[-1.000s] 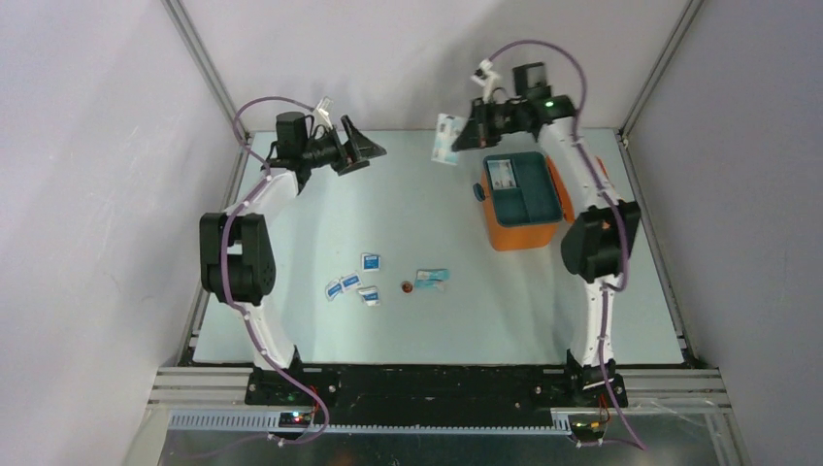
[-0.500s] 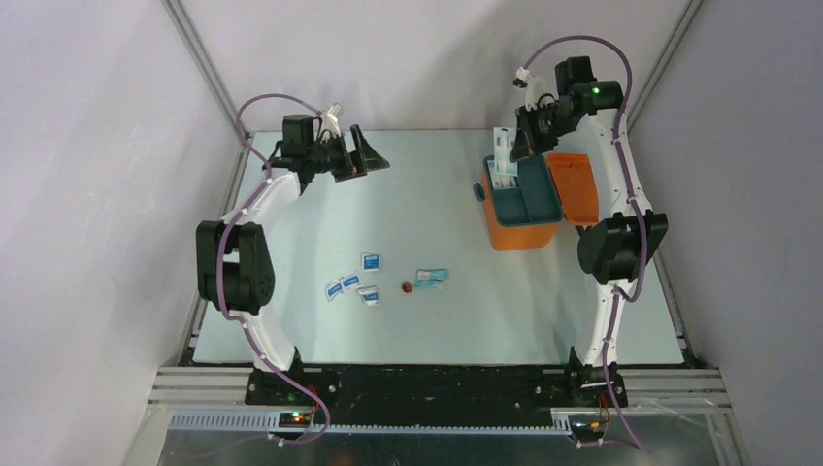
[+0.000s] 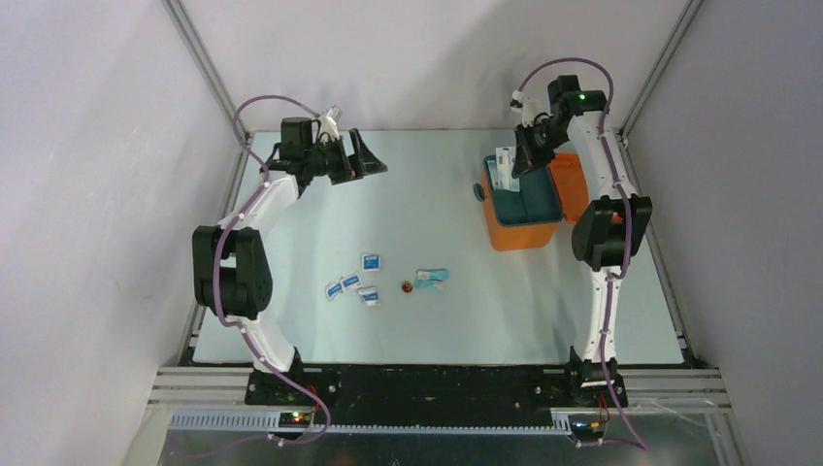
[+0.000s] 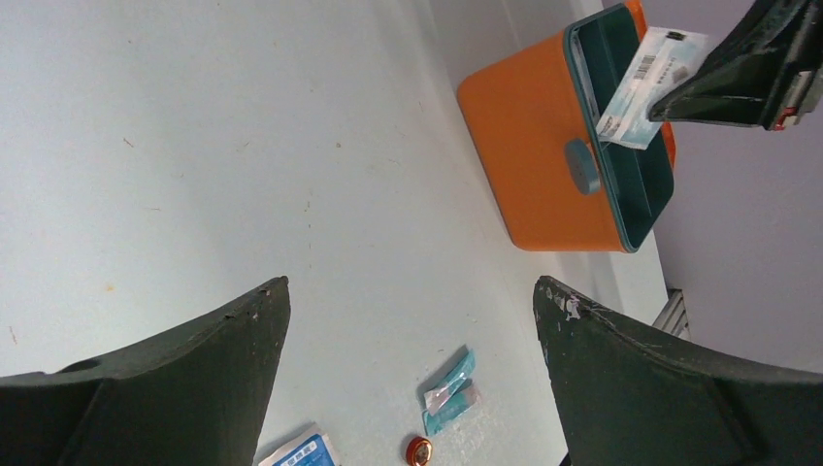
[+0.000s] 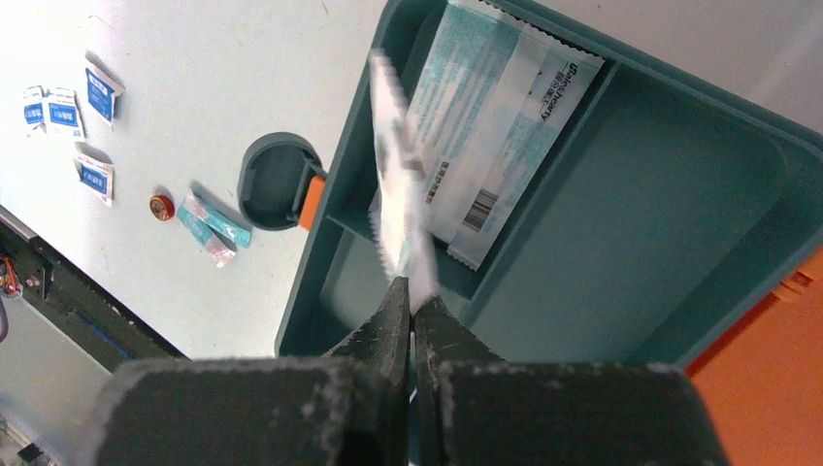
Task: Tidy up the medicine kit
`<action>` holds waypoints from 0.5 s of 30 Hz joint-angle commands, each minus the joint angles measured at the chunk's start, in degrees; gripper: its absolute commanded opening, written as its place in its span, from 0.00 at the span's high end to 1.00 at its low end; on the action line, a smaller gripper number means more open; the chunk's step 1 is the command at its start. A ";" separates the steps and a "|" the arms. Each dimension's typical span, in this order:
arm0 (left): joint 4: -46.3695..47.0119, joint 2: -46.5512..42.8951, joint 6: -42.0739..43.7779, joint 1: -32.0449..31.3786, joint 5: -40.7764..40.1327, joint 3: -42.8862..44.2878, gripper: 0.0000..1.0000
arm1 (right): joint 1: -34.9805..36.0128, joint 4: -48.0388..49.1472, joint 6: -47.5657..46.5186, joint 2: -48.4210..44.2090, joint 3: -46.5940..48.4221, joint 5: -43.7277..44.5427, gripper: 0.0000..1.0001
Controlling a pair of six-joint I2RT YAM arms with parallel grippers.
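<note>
Orange medicine kit (image 3: 519, 235), far right: right gripper (image 5: 412, 296) clamps packet (image 5: 396, 184) above it; left gripper (image 3: 369, 158) apart; sachets (image 3: 349, 282) mid-table.

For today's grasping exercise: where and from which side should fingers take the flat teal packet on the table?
Come from above and pinch the teal packet across its narrow width, mid-length: it lies flat and long, and a red disc sits close by one end.

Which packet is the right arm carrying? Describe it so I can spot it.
Find the orange medicine kit at far right, lid open. Over its teal tray, the right pincer holds a white-and-teal packet. It is up in the air, gripped by one edge, while a similar packet lies flat in the tray.
</note>
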 commanded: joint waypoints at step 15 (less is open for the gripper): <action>-0.91 -2.67 3.59 -0.31 -1.94 -0.23 0.00 | 1.11 2.99 0.48 6.23 6.40 1.92 1.00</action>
